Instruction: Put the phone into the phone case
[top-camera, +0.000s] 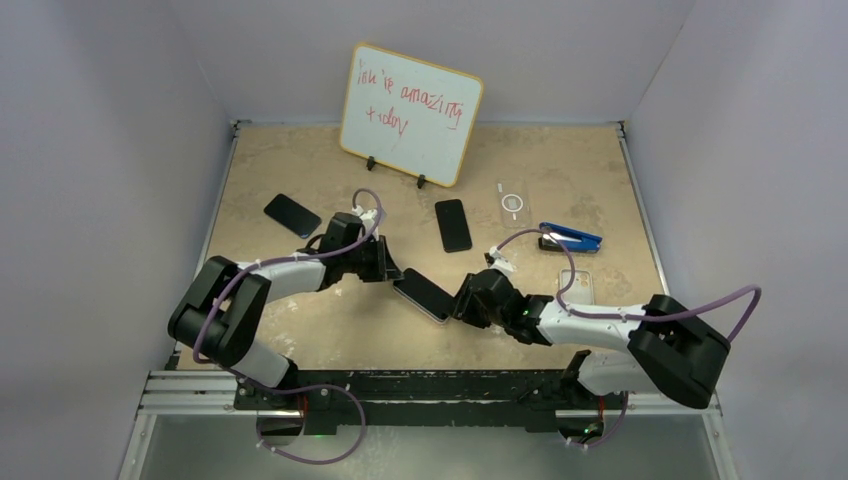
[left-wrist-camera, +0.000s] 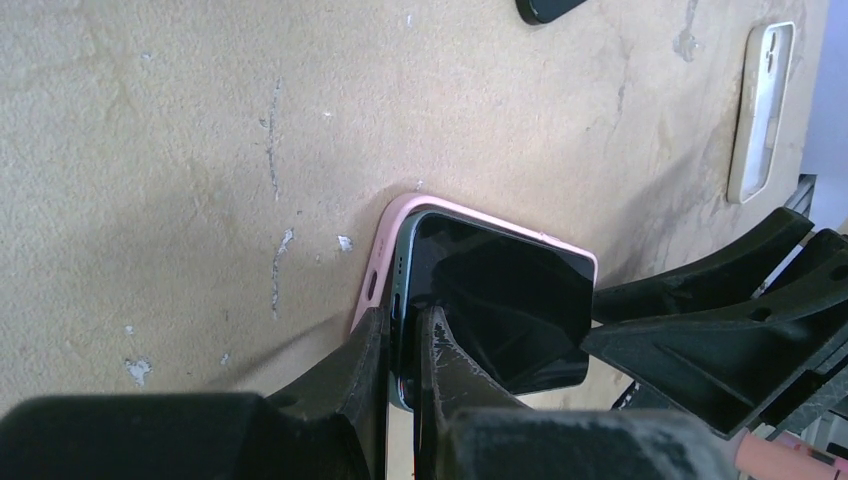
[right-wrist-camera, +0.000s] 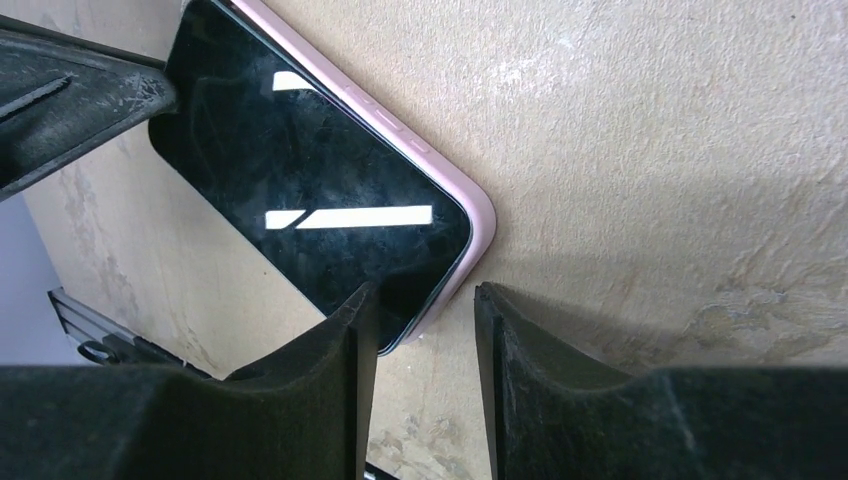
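From above, the phone (top-camera: 422, 296) is lying screen-up on the table (top-camera: 560, 170), just in front of the middle and between the two arms. Its long axis is running diagonally, from far-left to near-right. The left gripper (top-camera: 390, 270) is meeting its far-left end and the right gripper (top-camera: 460, 302) its near-right end. Another dark phone (top-camera: 453, 224) is lying further back, and a blue stapler (top-camera: 570, 238) is sitting well to the right.

In the left wrist view, the phone (left-wrist-camera: 500, 310) is stretching across the view to the right. A pink case (left-wrist-camera: 385, 255) is showing round its far side and left end. The left gripper (left-wrist-camera: 405, 350) is clamping the phone's near left edge, with both fingers (left-wrist-camera: 355, 370) pressed tight against it. The right gripper (left-wrist-camera: 720, 335) is reaching in from the right.

In the right wrist view, the phone (right-wrist-camera: 310, 190) is stretching away toward the upper left, and the pink case (right-wrist-camera: 470, 215) is wrapping its near corner. The right gripper (right-wrist-camera: 420, 320) is straddling that corner with its jaws apart. One finger is overlapping the screen, while the other is standing just clear of the case.
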